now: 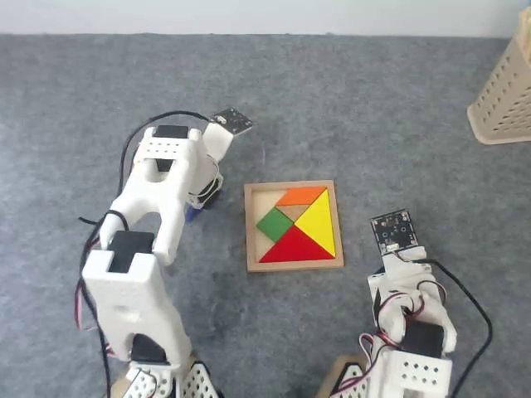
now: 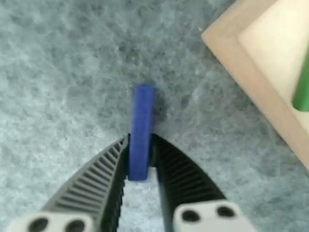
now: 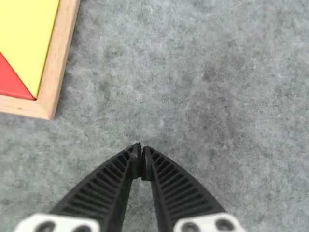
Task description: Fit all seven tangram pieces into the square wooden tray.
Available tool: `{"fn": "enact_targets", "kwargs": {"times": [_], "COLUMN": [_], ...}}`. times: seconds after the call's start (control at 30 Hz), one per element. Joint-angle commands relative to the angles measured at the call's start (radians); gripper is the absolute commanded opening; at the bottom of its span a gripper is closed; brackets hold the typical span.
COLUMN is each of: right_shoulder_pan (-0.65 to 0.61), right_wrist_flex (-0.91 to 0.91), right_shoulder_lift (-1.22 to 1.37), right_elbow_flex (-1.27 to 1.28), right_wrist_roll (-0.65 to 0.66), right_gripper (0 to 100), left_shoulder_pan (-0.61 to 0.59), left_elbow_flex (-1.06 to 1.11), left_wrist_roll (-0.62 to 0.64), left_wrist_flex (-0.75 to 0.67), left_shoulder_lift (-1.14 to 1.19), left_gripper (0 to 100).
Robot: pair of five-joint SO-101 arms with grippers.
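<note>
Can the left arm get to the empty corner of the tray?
Probably yes. The left gripper, shut on the blue piece, sits just beside the tray, nearest that bare corner, with only carpet between.

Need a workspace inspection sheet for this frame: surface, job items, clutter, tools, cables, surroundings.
Surface: grey carpeted surface, no spills seen.
Job's things: square wooden tray holds an orange piece, green piece, yellow piece and red piece; the corner beside the green and orange pieces is bare. Blue flat piece is on edge, outside the tray.
Clutter: nothing seen.
Tools: left tool shut on the blue flat piece; right tool shut, empty, above the carpet near a tray corner.
Cables: left arm's black cable and right arm's black cable both lie off the tray.
Surroundings: beige perforated basket at the far edge.
</note>
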Motion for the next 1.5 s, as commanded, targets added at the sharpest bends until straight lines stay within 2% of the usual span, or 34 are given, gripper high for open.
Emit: {"fn": "enact_targets", "kwargs": {"times": [0.0, 0.17, 0.33, 0.5, 0.63, 0.87, 1.0, 1.47], "right_shoulder_pan": [-0.005, -0.007, -0.007, -0.007, -0.007, -0.007, -0.005, -0.005], "right_wrist_flex": [0.004, 0.004, 0.004, 0.004, 0.004, 0.005, 0.005, 0.005], "right_shoulder_lift": [0.010, 0.010, 0.010, 0.010, 0.010, 0.010, 0.010, 0.010], "right_elbow_flex": [0.020, 0.020, 0.020, 0.020, 0.020, 0.020, 0.020, 0.020], "right_wrist_roll": [0.011, 0.011, 0.011, 0.011, 0.011, 0.011, 0.011, 0.011], "right_gripper": [0.8, 0.8, 0.8, 0.8, 0.9, 0.9, 0.9, 0.9], "left_shoulder_pan": [0.000, 0.035, 0.189, 0.359, 0.411, 0.387, 0.388, 0.394], "left_elbow_flex": [-0.071, -0.260, -0.378, -0.380, -0.344, -0.260, -0.199, -0.153], "left_wrist_roll": [-0.002, 0.023, 0.074, 0.118, 0.155, 0.265, 0.275, 0.301], "left_wrist_flex": [0.020, 0.210, 0.327, 0.322, 0.245, 0.097, 0.026, 0.012], "left_shoulder_lift": [-0.009, -0.009, -0.009, 0.003, 0.005, 0.006, 0.006, 0.006], "left_gripper": [1, 1, 1, 1, 1, 1, 1, 1]}}
